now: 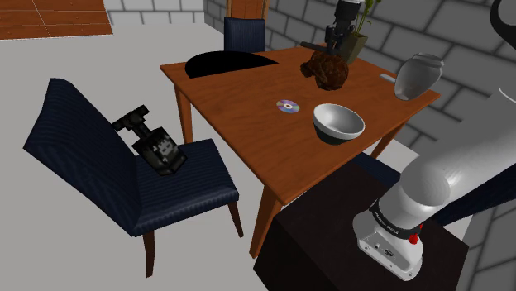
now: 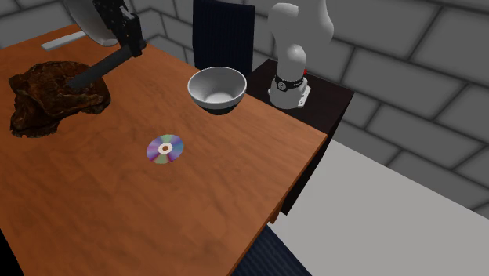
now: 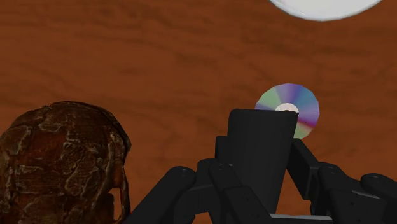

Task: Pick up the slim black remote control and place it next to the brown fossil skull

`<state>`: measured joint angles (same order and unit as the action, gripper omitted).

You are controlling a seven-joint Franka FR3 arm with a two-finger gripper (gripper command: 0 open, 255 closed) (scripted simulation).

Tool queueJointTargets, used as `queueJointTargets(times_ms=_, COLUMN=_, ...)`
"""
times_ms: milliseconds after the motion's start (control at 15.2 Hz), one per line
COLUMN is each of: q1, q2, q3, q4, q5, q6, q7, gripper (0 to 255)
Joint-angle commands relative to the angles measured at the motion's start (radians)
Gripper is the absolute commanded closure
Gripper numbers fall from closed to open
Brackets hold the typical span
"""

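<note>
The gripper is clamped on the black remote, just above the brown skull at the table's far side. The picking up looks done. Setting the remote down beside the skull is left.

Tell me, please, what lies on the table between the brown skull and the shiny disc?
Nothing; in the second exterior view the table between skull and disc is bare wood.
</note>
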<state>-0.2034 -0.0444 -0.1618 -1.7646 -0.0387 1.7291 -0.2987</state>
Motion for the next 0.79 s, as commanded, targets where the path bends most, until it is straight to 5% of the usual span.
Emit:
queueJointTargets(times_ms=0, q1=-0.021, q2=0.026, q3=-0.024, q4=0.026, q5=0.004, q6=0.002, q7=-0.048, gripper=255)
queueJointTargets(times_ms=726, q1=-0.022, q2=0.028, q3=-0.025, q4=-0.120, q5=0.003, q6=0.149, q7=-0.044, gripper=255)
